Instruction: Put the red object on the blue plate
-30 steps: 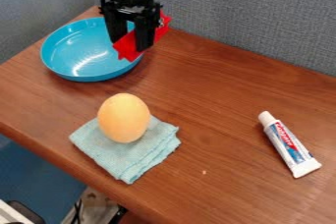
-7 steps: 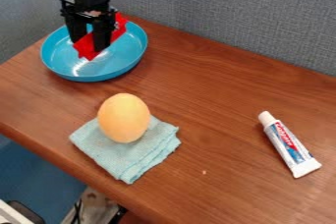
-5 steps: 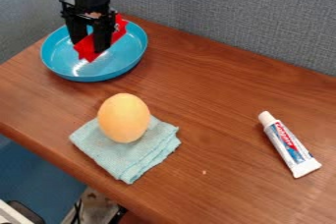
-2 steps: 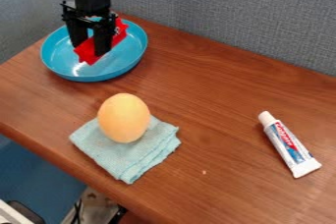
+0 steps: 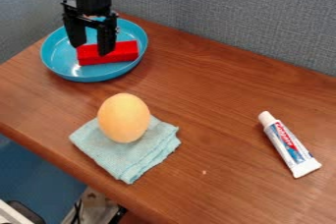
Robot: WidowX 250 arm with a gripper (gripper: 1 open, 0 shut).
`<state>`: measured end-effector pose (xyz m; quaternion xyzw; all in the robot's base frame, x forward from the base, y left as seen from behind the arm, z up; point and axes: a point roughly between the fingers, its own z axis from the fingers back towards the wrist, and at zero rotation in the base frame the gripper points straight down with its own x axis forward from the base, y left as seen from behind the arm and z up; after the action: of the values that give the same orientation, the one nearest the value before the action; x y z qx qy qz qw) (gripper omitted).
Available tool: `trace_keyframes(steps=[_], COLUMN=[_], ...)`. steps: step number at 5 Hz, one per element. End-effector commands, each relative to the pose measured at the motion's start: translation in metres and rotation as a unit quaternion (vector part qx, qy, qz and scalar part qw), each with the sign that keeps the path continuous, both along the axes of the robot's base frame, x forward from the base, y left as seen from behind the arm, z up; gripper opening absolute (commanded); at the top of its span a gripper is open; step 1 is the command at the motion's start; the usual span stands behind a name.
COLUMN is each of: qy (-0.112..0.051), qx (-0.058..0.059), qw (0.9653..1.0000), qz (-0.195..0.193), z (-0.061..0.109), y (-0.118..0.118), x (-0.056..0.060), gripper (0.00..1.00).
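Where the red object (image 5: 109, 52) now lies flat inside the blue plate (image 5: 59, 61), toward the dish's right-hand side, the hand (image 5: 89, 41) stands straight down above it with its two black fingers apart, one on either side of the block's left end and clamped on nothing. The block is one plain, brick-shaped piece of bright, matte red with crisp edges, lying lengthwise across the dish. The plate is a single round, shallow, bowl-like dish in glossy sky blue, its smooth rim catching the light, and it is the widest item on the tabletop (image 5: 223, 81), set near the far left corner. The tabletop itself is a reddish-brown wood-grain surface with a soft sheen. Nearer the front sits one light blue cloth (image 5: 128, 143), folded into a rough square with soft, slightly rumpled edges, and on it rests one orange ball (image 5: 122, 117), egg-shaped, smooth and evenly coloured. Well apart from these, at the right, lies one toothpaste tube (image 5: 288, 141), flat and white with red and blue print, its cap end pointing toward the back. Behind the tabletop rises a grey wall (image 5: 250, 7) with a fine, fabric-like texture.
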<state>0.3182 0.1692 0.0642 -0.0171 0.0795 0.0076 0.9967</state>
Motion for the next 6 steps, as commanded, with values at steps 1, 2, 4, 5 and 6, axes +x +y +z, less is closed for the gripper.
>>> trace_keyframes(steps=[1, 2, 4, 5, 6], qy=[-0.027, -0.029, -0.032, -0.034, -0.045], qx=[0.015, 0.015, 0.013, 0.011, 0.012], qw=[0.9995, 0.9995, 0.9994, 0.9993, 0.9988], qz=[0.001, -0.001, -0.004, -0.005, -0.009], z=[0.016, 0.014, 0.014, 0.015, 0.027], y=[0.007, 0.007, 0.007, 0.006, 0.005], x=[0.010, 0.013, 0.018, 0.020, 0.022], gripper=[1.00, 1.00, 1.00, 1.00, 1.00])
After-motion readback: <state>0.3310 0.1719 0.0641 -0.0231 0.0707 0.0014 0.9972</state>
